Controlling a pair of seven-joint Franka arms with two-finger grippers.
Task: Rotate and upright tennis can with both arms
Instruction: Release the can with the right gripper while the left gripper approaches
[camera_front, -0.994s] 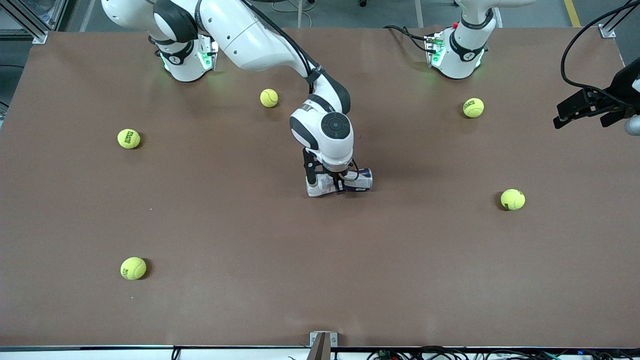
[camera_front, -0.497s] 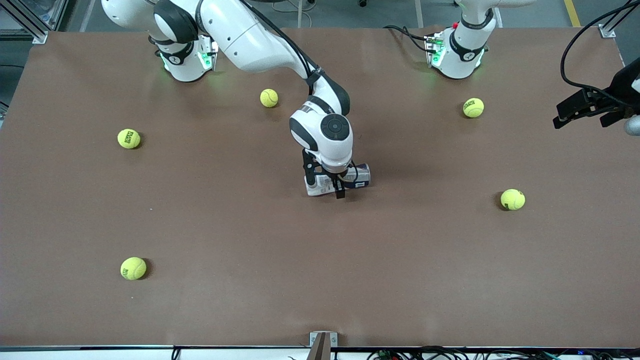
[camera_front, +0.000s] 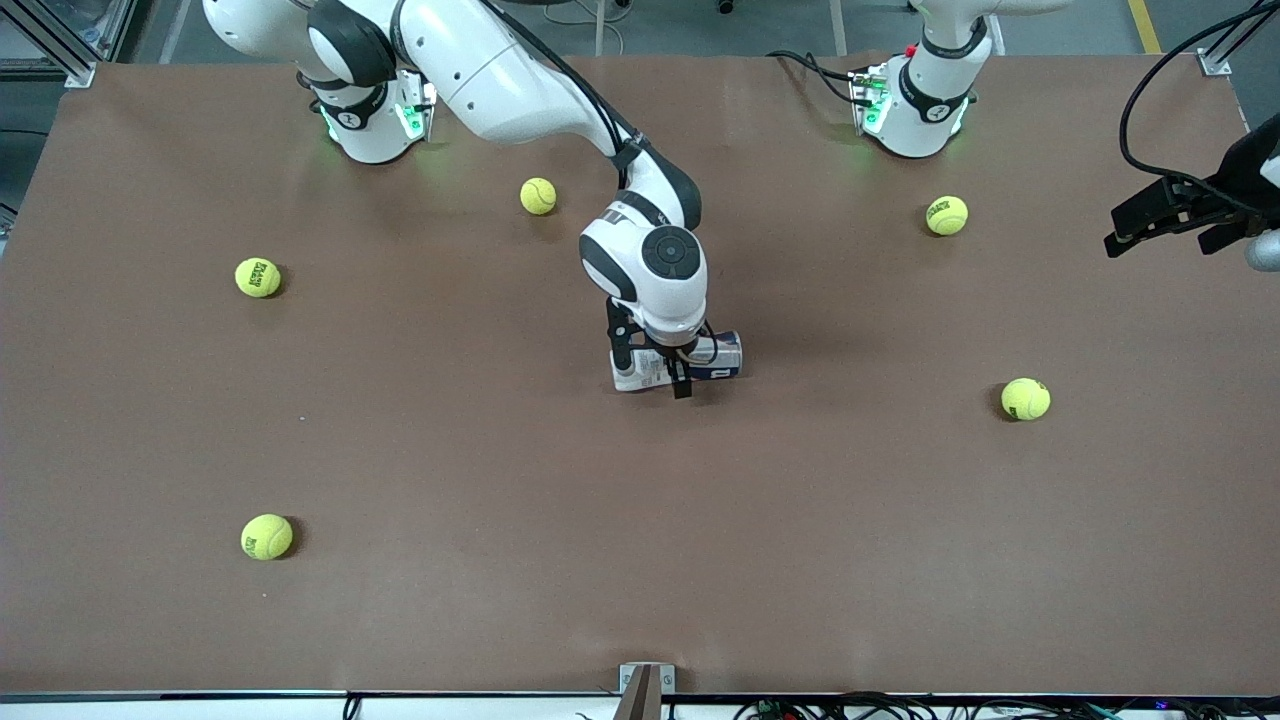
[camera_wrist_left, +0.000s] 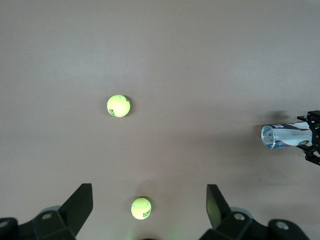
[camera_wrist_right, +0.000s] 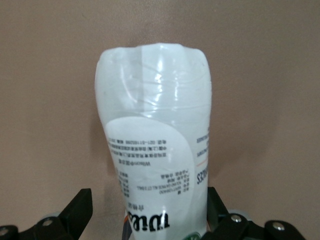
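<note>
Both arms are glossy white Franka units with rounded shells and black bands at the joints. The right arm carries a round black cap with a small ring mark on its last white joint, and a black cable runs along its forearm to a black clamp. Each base glows green. The left arm wears a black collar, with black cables at its foot. Both grippers are black, with angular, wedge-shaped fingers.

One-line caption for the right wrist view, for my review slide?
Right end effector open astride the tennis can, which lies on its side on the brown table.
</note>
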